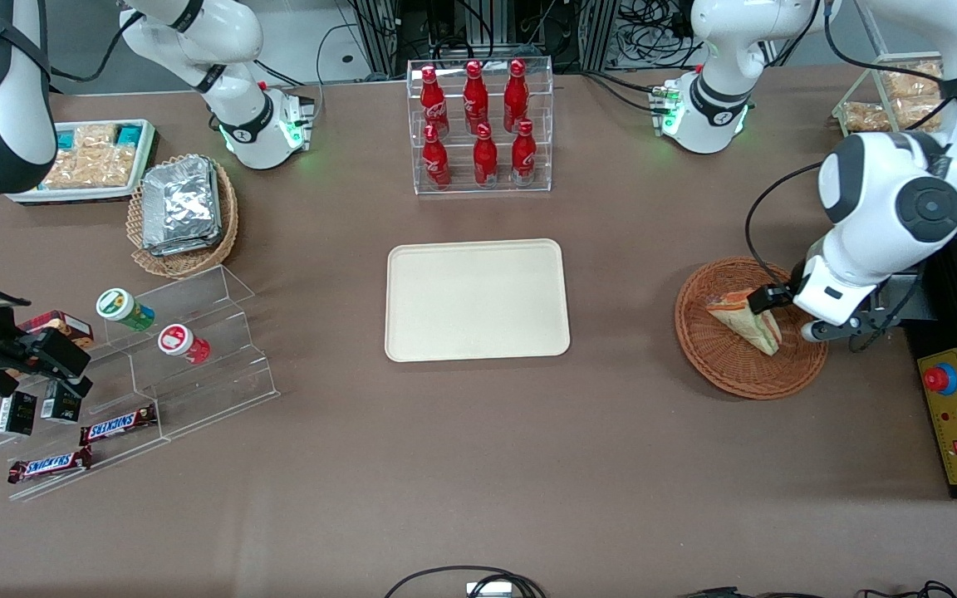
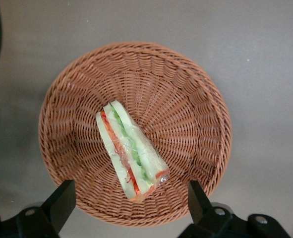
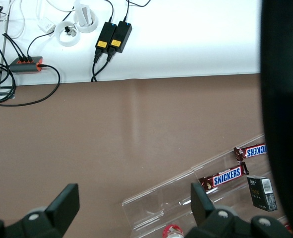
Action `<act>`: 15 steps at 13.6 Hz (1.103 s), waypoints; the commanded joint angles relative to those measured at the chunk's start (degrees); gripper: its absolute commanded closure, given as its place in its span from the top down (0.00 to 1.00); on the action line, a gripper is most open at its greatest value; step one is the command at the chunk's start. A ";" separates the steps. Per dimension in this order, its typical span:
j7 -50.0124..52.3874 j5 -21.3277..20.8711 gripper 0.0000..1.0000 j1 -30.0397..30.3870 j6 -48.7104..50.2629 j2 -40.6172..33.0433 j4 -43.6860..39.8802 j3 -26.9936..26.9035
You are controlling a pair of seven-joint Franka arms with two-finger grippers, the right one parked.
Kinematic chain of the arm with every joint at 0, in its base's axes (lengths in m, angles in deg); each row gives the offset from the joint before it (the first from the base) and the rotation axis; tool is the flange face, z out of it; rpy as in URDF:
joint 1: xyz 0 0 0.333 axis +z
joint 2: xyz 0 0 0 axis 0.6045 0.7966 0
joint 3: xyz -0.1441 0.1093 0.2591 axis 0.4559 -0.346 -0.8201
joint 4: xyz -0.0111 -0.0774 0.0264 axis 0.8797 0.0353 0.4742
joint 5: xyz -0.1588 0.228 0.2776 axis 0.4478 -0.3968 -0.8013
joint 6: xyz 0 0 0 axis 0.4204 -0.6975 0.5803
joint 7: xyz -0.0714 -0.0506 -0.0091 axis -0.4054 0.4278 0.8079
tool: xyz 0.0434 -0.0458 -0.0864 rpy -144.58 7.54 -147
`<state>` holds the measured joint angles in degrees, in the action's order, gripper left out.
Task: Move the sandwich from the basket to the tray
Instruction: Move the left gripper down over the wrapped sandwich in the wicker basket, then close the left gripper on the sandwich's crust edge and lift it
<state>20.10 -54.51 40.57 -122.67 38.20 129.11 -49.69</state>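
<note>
Over at right of the front frame, gripper [image 1: 765, 301] hangs spread wide above the sandwich [image 1: 746, 321] lying in the basket [image 1: 711, 365], apparently lining up a grab; tray [image 1: 477, 300] bare mid-frame.

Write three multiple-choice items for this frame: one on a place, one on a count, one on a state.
1. Where is the sandwich?
A. in the reddish-brown basket
B. on the beige tray
C. on the bare table

2. How many red bottles stand in the clear rack?
A. four
B. six
C. eight

3. How is the gripper?
A. shut on the sandwich
B. open, over the basket
C. open, over the tray

Key: 1 A, it lies on the wicker; 2 B, two rows of three; 3 B, its fingers stand apart, holding nothing.
</note>
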 commanded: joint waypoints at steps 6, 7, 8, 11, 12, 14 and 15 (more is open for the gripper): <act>15.05 -0.75 1.00 1.98 -10.95 0.31 8.06 0.07; 16.10 -0.75 1.00 2.77 -12.44 0.66 8.85 0.07; 17.85 -0.75 1.00 3.12 -13.94 1.36 9.46 0.07; 22.87 -0.75 1.00 3.13 -16.76 3.47 10.17 0.07; 24.27 -0.75 1.00 3.04 -17.81 4.17 10.26 0.07; 26.21 -0.75 1.00 2.86 -20.53 5.40 11.57 0.07; 26.83 -0.75 1.00 2.86 -21.59 5.84 12.19 0.07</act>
<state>44.23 -54.52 43.49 -141.34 43.51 139.73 -49.77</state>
